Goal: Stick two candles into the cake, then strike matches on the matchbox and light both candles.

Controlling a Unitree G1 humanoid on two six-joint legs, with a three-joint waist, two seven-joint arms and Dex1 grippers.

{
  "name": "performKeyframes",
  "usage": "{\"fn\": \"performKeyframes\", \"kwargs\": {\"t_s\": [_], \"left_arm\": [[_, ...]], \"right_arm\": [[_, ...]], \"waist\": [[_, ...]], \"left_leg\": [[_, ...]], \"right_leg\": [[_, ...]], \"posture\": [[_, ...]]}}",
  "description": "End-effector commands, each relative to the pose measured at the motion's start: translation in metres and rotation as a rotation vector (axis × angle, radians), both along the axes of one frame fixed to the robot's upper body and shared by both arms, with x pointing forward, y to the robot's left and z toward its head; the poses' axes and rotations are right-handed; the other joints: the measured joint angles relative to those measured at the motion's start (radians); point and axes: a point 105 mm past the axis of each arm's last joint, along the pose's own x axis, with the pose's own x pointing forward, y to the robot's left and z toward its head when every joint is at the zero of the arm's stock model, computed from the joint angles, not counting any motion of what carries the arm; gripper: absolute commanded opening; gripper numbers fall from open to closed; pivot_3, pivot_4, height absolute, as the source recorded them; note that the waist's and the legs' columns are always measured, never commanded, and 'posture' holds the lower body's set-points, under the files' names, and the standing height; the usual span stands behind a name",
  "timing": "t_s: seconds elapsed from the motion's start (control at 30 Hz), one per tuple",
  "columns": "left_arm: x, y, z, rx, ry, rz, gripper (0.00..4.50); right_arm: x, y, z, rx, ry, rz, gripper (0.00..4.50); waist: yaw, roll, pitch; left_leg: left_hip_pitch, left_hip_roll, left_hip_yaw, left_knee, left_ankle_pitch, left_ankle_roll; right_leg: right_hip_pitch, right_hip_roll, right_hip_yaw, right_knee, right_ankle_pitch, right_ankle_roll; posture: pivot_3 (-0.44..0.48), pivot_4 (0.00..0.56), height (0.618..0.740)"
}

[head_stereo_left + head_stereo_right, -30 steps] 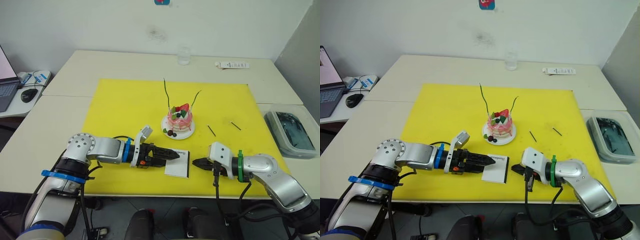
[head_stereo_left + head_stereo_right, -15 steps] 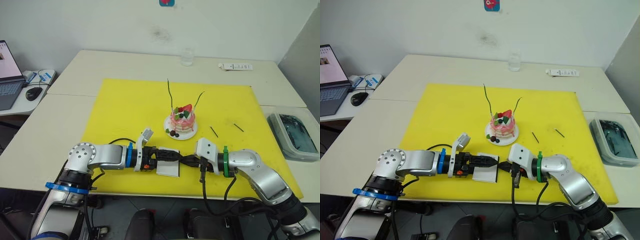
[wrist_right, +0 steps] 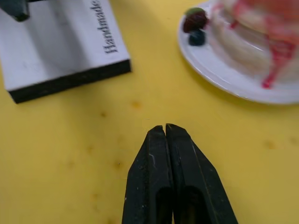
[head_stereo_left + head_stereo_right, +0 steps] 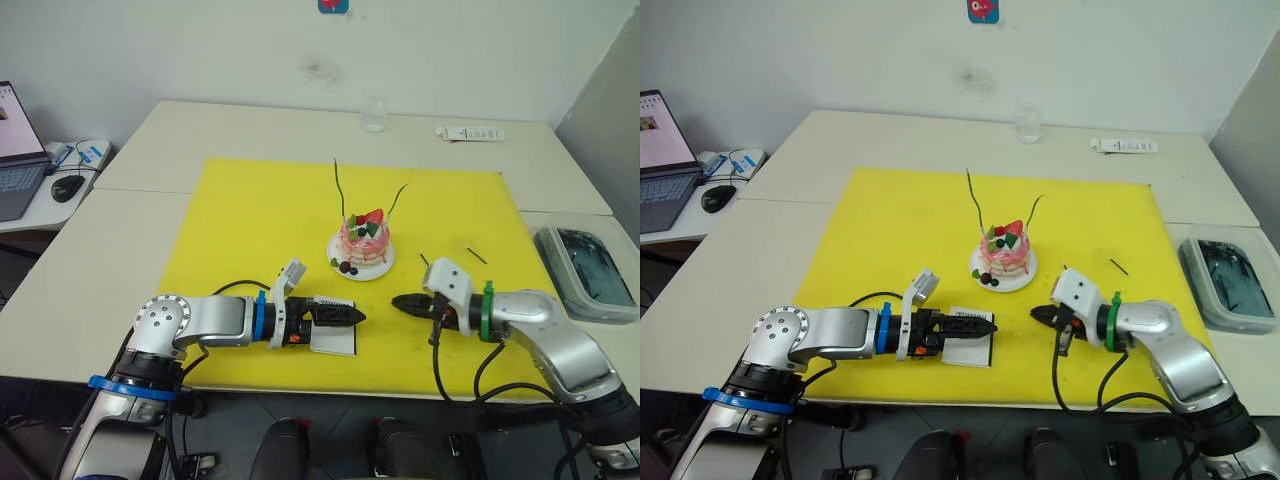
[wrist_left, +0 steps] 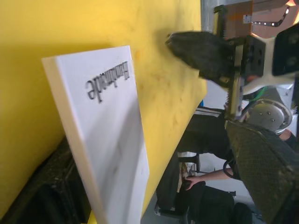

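Two candles [image 4: 340,186] in one cake [image 4: 361,240], one matchbox [image 4: 333,340], two tools

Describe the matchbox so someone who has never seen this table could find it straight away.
On the big yellow mat, look at the near edge, in front of the small pink cake on a white plate. The flat white rectangular matchbox is there between the open jaws of the left claw. Black "Handmade" lettering and one black edge strip set it apart.
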Motion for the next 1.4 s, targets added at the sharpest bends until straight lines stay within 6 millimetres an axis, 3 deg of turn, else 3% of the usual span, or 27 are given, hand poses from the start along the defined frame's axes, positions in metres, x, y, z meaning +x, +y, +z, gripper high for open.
{"fn": "performKeyframes", "kwargs": {"t_s": [0.03, 0.37, 0.47, 0.6, 0.73, 0.9, 1.07, 1.4], "left_arm": [[-0.010, 0.005, -0.018, 0.070, 0.046, -0.007, 3.30], [-0.009, 0.018, -0.019, 0.106, 0.048, 0.020, 0.09], [-0.009, 0.023, -0.012, 0.089, 0.018, 0.028, 0.04], [-0.003, 0.021, 0.059, -0.183, -0.228, -0.016, 0.04], [-0.010, 0.030, 0.091, -0.246, -0.372, -0.036, 0.04], [-0.011, 0.023, 0.095, -0.272, -0.448, 0.029, 0.00], [-0.016, 0.008, 0.096, -0.320, -0.484, 0.079, 0.00], [-0.030, 0.009, 0.082, -0.284, -0.494, 0.097, 0.00]], "right_arm": [[0.001, -0.016, 0.010, 0.016, -0.028, -0.056, 0.00], [-0.002, -0.015, 0.022, 0.094, -0.027, -0.097, 0.00], [-0.006, -0.016, 0.032, 0.142, -0.023, -0.095, 0.00], [0.000, -0.021, 0.052, 0.259, -0.067, -0.194, 0.00], [0.017, -0.030, 0.060, 0.343, -0.144, -0.363, 0.00], [0.033, -0.030, 0.046, 0.304, -0.195, -0.485, 1.18], [0.045, -0.025, 0.034, 0.306, -0.199, -0.531, 3.01], [0.059, -0.033, 0.013, 0.292, -0.209, -0.615, 3.01]], "waist": [[-0.001, 0.000, 0.000], [-0.002, 0.000, 0.000], [-0.004, 0.000, 0.000], [-0.005, 0.000, 0.000], [-0.005, 0.000, 0.000], [-0.003, 0.001, 0.001], [-0.001, 0.001, 0.001], [-0.002, 0.001, 0.001]], "left_leg": [[0.000, 0.000, 0.000, 0.000, 0.000, 0.000], [0.000, 0.001, -0.001, -0.002, 0.000, 0.000], [0.000, 0.001, -0.001, -0.001, 0.000, 0.000], [-0.001, 0.001, -0.001, -0.001, 0.000, 0.000], [-0.001, 0.001, -0.001, -0.001, 0.000, -0.001], [-0.001, 0.000, 0.001, -0.002, 0.000, -0.001], [-0.002, 0.000, 0.001, -0.002, 0.000, -0.001], [-0.001, 0.001, 0.001, -0.002, 0.000, -0.001]], "right_leg": [[0.000, 0.000, 0.000, 0.000, 0.000, 0.000], [0.000, 0.001, -0.001, 0.001, -0.003, 0.004], [0.000, 0.001, 0.000, 0.000, -0.004, 0.004], [-0.002, 0.001, -0.001, 0.001, -0.004, 0.003], [-0.002, 0.000, -0.001, 0.001, -0.006, -0.001], [-0.002, -0.003, 0.001, -0.001, -0.006, -0.001], [-0.002, -0.004, 0.000, -0.001, -0.005, 0.000], [-0.002, 0.000, 0.001, -0.001, -0.005, 0.001]], "posture": [[0.000, 0.150, 0.740], [0.000, 0.150, 0.740], [0.000, 0.150, 0.740], [0.000, 0.150, 0.740], [0.000, 0.150, 0.740], [0.000, 0.150, 0.740], [0.000, 0.150, 0.740], [0.000, 0.150, 0.740]]}}
